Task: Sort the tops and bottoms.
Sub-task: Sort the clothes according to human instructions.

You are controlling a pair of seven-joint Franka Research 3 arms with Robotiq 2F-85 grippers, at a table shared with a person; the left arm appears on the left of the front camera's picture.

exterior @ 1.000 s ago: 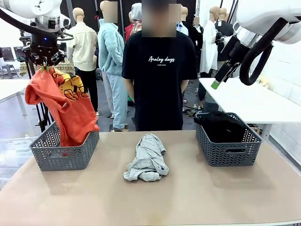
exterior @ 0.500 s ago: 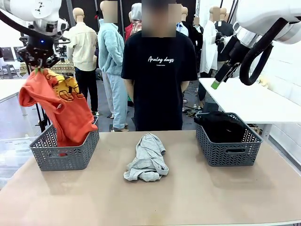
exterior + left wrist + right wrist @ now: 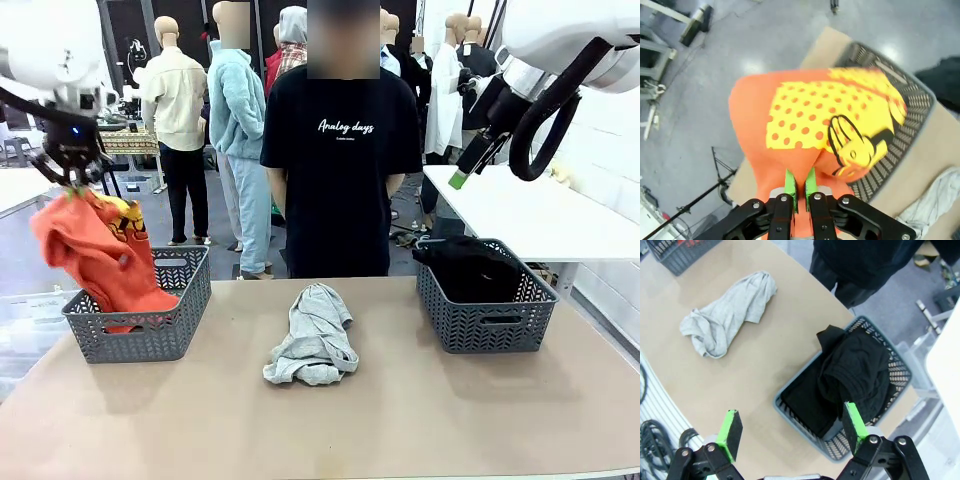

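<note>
Holding the orange printed T-shirt [image 3: 100,262] pinched shut in our left gripper [image 3: 72,182], hanging into the grey plastic basket [image 3: 150,338], lower left | black soft bottoms [image 3: 470,268] already binned, right of frame | crumpled light grey shirt [image 3: 315,335] not yet sorted, centre | right gripper [image 3: 791,415] wide open, empty.

Taking the crumpled light grey shirt [image 3: 313,337] as my mark, I have open brown tabletop [image 3: 400,420] in front of it and on both sides. To its left, a hanging orange T-shirt with a yellow print [image 3: 95,255] partly blocks the grey plastic lattice basket [image 3: 150,340]. To its right, bulky black fabric [image 3: 470,268] fills a second grey lattice basket [image 3: 487,325]. Behind it, a person in a black T-shirt [image 3: 342,170] stands at the far edge.
</note>
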